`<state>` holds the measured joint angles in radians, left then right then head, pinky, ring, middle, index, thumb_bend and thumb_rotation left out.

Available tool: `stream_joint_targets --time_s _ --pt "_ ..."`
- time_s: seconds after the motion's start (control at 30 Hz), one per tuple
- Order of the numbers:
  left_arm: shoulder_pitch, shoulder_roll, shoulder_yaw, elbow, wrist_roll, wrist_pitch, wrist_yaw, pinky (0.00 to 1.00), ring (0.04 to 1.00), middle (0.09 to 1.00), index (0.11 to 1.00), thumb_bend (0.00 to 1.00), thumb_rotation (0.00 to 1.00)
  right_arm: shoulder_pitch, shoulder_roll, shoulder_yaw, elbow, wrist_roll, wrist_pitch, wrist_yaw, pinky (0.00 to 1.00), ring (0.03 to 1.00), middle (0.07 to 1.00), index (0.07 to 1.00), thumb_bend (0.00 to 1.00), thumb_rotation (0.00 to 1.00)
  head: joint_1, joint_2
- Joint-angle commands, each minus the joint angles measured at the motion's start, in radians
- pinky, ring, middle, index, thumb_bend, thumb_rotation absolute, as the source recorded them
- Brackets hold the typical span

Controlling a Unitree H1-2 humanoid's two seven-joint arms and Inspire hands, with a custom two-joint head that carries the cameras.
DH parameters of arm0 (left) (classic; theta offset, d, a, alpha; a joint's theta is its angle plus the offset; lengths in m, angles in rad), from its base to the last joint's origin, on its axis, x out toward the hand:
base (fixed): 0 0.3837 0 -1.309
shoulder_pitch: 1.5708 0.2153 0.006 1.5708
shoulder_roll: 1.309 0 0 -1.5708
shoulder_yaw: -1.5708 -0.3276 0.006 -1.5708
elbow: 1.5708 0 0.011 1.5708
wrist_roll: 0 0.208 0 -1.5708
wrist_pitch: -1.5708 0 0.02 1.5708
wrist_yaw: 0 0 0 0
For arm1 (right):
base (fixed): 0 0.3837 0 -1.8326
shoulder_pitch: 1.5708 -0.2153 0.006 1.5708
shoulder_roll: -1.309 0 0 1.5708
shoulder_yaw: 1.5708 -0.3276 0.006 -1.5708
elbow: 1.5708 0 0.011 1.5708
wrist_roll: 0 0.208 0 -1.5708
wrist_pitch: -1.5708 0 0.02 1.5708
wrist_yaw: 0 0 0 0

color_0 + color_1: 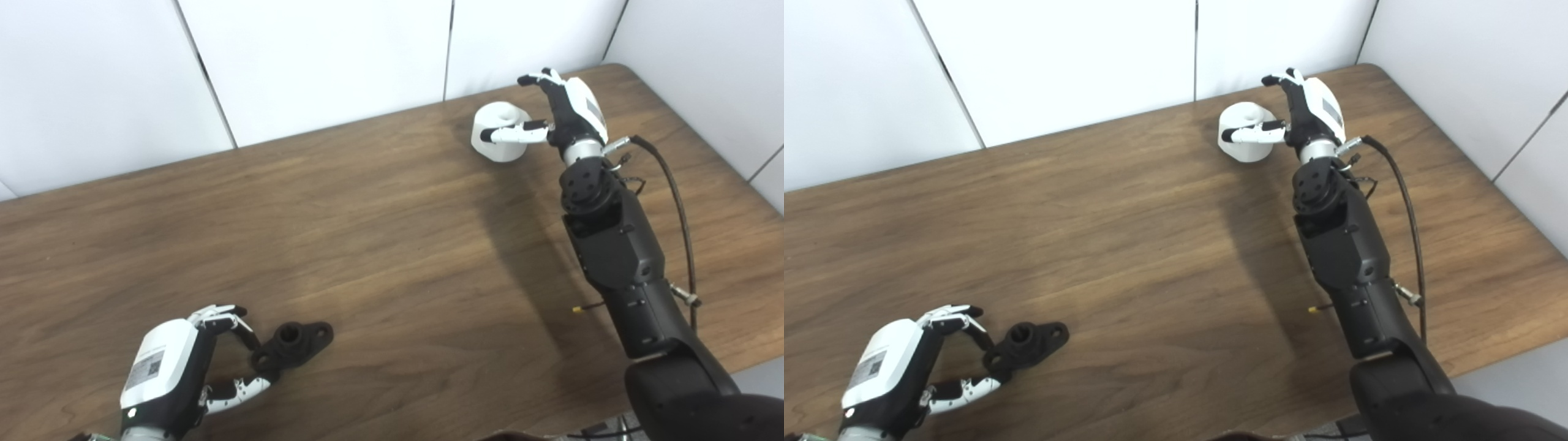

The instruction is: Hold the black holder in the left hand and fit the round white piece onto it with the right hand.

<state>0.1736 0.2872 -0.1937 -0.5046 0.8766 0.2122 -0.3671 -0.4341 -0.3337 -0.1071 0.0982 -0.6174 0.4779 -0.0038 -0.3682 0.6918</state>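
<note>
A: Left hand (177, 367) seen at near-left edge of the brown wooden table (380, 245), fingers curled. The black plastic holder w/ round socket (294, 344) lies flat on the wood, its near end between thumb and fingers. Grip can't be confirmed.

B: Far right, the round white piece w/ hollow top (501, 125) stands on the tabletop. Right hand (560, 110) is placed beside it, open, thumb laid across its front, fingers raised above it. Nothing lifted.

Table (380, 245) wood-grain, matt; holder (294, 346) matt black; round piece (499, 131) smooth white.
</note>
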Motion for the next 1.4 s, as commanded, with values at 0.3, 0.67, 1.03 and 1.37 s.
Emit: stream_joint_targets --time_s 0.3,0.67,1.03,1.37 --pt "0.043 0.028 0.013 0.028 0.003 0.032 -0.031 0.79 0.860 0.795 0.488 0.52 0.04 -0.051 0.018 -0.059 -0.013 -0.022 -0.009 0.026 0.85 0.977 0.986 0.823 0.96 0.30 0.001 0.003" --pt "0.046 0.027 0.012 0.023 0.008 0.036 -0.033 0.79 0.860 0.795 0.488 0.52 0.04 -0.049 0.003 -0.032 0.019 -0.033 -0.008 0.004 0.84 0.975 0.982 0.774 0.93 0.32 0.001 0.006" --pt "0.047 0.024 0.010 0.025 0.008 0.034 -0.029 0.79 0.859 0.795 0.488 0.52 0.04 -0.045 -0.013 -0.005 0.047 -0.013 -0.011 -0.018 0.83 0.983 0.967 0.736 0.92 0.33 0.006 0.006" --pt "0.048 0.028 0.008 0.024 0.018 0.033 -0.030 0.78 0.858 0.794 0.488 0.52 0.04 -0.048 -0.022 0.021 0.062 0.010 -0.011 -0.038 0.86 0.981 0.965 0.774 0.91 0.33 0.007 0.002"
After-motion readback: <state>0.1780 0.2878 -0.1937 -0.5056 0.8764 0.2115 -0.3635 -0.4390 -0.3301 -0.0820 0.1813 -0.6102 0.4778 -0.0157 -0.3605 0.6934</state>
